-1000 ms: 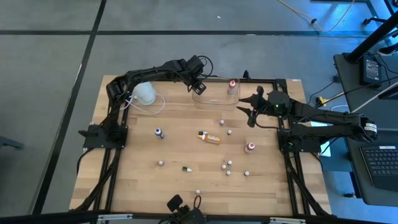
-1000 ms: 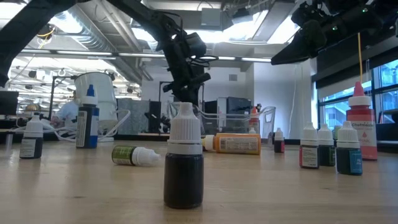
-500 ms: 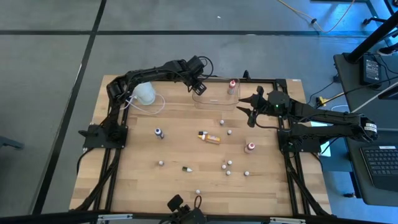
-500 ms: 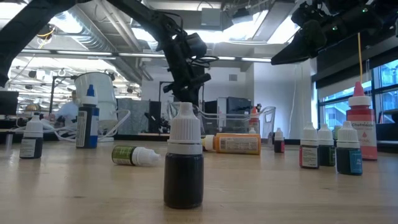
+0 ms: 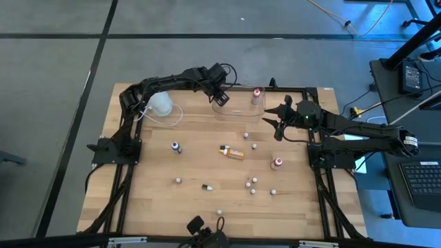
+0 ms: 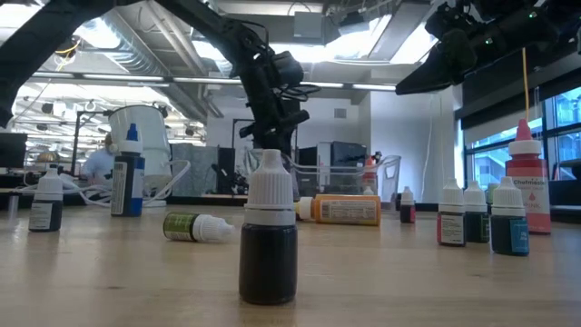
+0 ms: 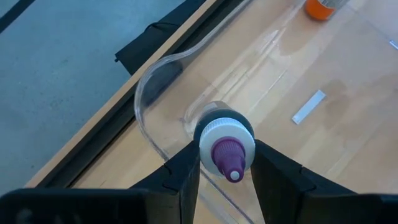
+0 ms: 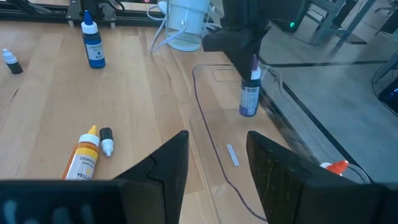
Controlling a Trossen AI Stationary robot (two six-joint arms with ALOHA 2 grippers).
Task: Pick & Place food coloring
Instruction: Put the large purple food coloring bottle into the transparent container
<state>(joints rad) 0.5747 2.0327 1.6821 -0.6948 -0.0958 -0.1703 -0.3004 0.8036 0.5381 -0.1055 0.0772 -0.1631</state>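
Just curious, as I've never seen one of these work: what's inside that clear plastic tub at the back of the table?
Inside the clear tub, the left gripper holds a purple bottle upright; an orange-capped bottle stands at the other end. The wooden table top shows between them.

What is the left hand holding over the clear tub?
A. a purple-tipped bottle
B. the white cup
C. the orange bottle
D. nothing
A: the left hand has its fingers closed on the purple-tipped bottle, inside the clear tub.
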